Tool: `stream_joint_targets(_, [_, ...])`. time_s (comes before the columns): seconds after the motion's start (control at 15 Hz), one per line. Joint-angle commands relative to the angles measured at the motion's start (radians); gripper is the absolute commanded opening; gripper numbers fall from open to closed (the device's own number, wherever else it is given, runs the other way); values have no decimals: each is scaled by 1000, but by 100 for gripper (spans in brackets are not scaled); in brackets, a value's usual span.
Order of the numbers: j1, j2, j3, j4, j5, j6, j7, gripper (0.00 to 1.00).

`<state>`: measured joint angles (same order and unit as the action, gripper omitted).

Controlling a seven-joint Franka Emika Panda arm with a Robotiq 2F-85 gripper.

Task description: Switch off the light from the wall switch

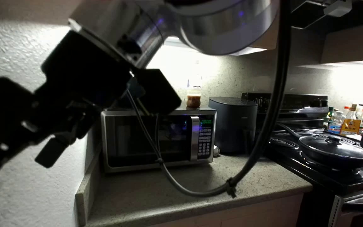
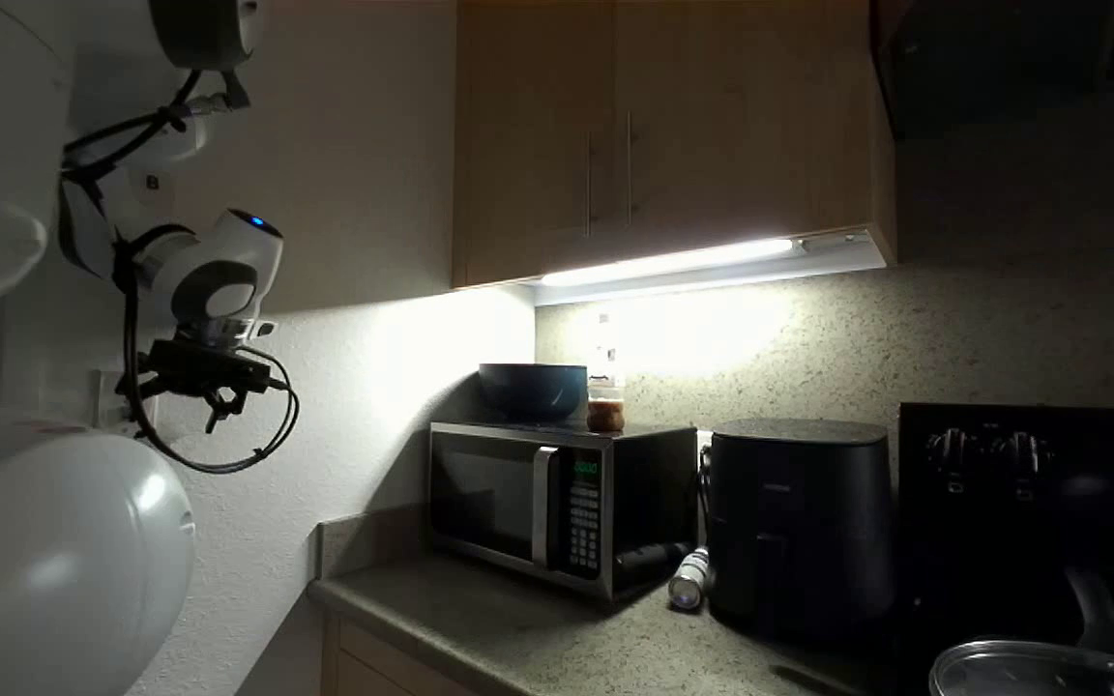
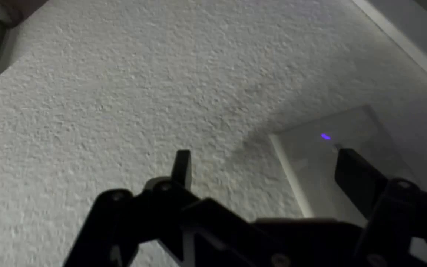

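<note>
Against dim, rough wall [image 3: 143, 92], hangs with gripper [image 3: 264, 152] spread wide, gripping nothing. Has switch plate [image 3: 310, 163] on same wall, partly behind one finger [image 3: 358, 180] in wrist view — can't tell if touching. Could jab bare plate, miss lever — from tilted approach and blocked sight. As for plate: faces out from wall, probably runs long axis along visible side edge, slanting down-right; can't make out lower end or lever.

Down it slants, the arm [image 1: 228, 28], from the top of an exterior view toward its lower left! The wrist [image 2: 228, 266] is tilted, blue light [image 2: 256, 220] glowing, and the end effector [image 3: 264, 157] hangs out past the table's [image 2: 499, 604] front left corner, two dark fingers [image 3: 358, 178] spread well apart!
</note>
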<state>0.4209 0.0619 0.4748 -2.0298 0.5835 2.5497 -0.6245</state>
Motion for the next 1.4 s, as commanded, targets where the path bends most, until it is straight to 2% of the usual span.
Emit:
stream_joint_targets(0.0, [18,-170,13,-28,61,23,22,100])
stream_joint_targets(0.27, [70,-304,-10,-17,36,13,91,100])
stream_joint_targets(0.33, [79,-224,-26,12,26,13,58,100])
stream_joint_targets(0.53, [106,-295,-32,5,20,12,97,100])
stream_joint_targets(0.8, [96,-334,-49,-30,-20,-4,142,100])
stream_joint_targets(1.33, [51,-558,-73,-203,-252,37,466,100])
